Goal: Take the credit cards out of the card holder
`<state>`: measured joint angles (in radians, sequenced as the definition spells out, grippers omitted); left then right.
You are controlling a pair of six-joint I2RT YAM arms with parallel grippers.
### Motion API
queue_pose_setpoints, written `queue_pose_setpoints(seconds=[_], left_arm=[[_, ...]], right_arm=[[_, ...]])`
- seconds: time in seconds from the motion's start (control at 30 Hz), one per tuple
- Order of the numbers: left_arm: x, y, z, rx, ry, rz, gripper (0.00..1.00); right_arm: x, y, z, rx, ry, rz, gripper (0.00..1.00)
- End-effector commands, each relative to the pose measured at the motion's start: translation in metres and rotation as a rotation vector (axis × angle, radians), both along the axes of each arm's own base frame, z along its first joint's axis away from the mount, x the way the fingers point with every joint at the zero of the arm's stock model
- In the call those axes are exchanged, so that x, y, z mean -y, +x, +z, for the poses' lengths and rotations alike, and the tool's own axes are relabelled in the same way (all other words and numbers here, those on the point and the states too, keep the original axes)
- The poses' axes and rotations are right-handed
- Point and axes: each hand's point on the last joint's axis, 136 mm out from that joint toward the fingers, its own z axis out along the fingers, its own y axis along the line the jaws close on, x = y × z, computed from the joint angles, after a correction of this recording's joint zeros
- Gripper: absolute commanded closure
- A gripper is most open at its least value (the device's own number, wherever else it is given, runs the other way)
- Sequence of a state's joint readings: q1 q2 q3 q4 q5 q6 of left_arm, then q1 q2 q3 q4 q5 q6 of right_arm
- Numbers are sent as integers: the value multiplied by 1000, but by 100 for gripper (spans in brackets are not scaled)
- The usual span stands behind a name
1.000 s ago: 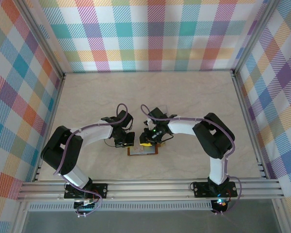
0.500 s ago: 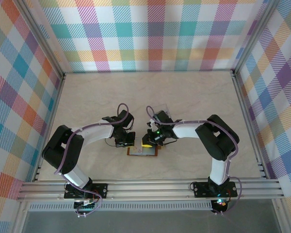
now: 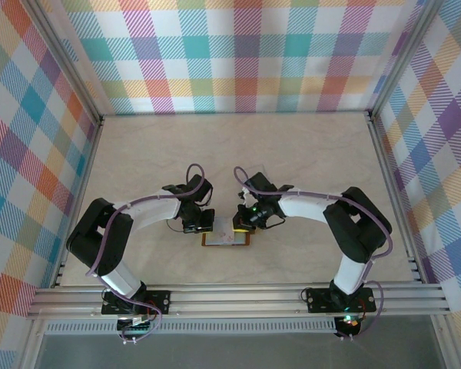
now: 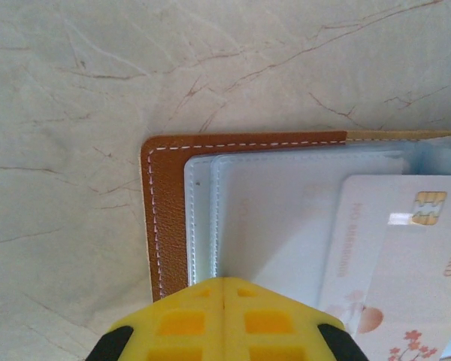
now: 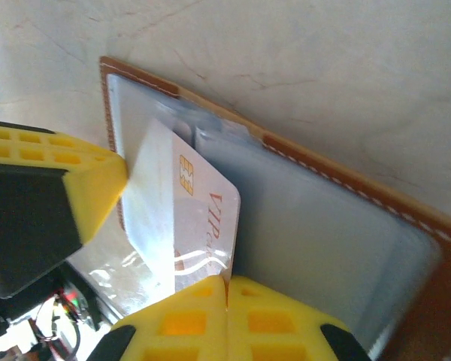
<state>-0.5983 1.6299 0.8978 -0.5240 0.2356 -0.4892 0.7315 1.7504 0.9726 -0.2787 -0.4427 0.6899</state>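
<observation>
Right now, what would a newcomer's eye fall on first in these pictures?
The white credit card with a gold chip stands out, tilted up out of the open brown card holder, its edge pinched in the shut right gripper. The shut left gripper rests on the holder's clear sleeves.

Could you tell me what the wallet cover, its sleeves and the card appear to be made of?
Cover: brown leather or imitation, matte, with white stitching along the edge. Sleeves: clear plastic film, glossy, with greyish glare. Card: stiff whitish plastic, probably, with a gold chip and print.
</observation>
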Motion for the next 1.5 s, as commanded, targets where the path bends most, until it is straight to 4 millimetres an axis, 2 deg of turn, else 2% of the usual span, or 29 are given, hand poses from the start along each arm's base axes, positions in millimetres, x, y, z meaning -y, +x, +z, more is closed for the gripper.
queue_pose_setpoints(seconds=[0.0, 0.13, 0.47, 0.63, 0.77, 0.93, 1.17, 1.23, 1.33, 1.47], left_arm=[[-26, -22, -29, -83, 150, 2, 99], [-22, -21, -25, -79, 136, 0, 99], [-17, -19, -12, -48, 96, -6, 98], [-14, -17, -10, -45, 85, -13, 98], [-11, -17, -10, -46, 78, -16, 98], [-10, -16, -10, -44, 72, -17, 97], [-8, -18, -14, -52, 68, -22, 97], [-8, -17, -14, -51, 69, -22, 97], [-7, -15, -10, -43, 66, -22, 97], [-3, -10, 2, -10, 39, -22, 96]], right_arm=[[19, -2, 4, 24, -100, 18, 100], [23, 0, 6, 23, -135, 22, 100], [12, 3, 13, 18, -150, 50, 100], [14, 0, 12, 17, -188, 56, 100], [2, -3, 7, -21, -138, 53, 99], [-15, -3, 7, -41, -72, 38, 88], [-18, -4, 4, -42, -53, 26, 87], [-16, -3, 4, -36, -66, 24, 91], [-9, -2, 11, 0, -91, 25, 95], [1, 3, 32, 70, -106, 37, 98]])
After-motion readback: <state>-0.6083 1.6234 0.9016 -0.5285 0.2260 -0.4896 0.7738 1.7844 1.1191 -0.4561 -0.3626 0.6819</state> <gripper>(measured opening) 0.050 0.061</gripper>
